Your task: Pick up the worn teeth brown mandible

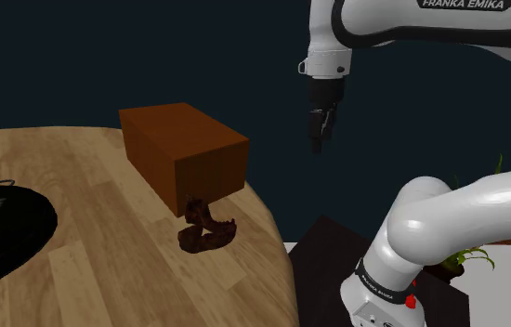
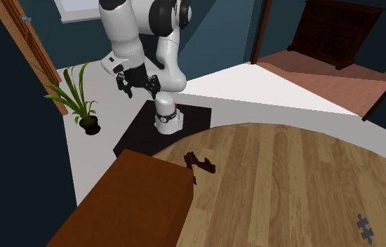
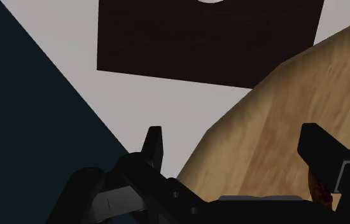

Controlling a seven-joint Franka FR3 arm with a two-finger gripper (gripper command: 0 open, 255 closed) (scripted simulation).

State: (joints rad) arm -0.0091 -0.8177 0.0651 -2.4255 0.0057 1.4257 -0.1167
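Overhead, the pincer (image 1: pixel 317 141) hangs spread-fingered, well apart from the brown mandible (image 1: pixel 205 232)

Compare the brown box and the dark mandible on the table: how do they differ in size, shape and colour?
The box is much larger than the mandible. The box has flat faces and straight edges; the mandible is curved and irregular. The box is reddish brown, the mandible much darker. Both rest on the wooden table, near its edge.
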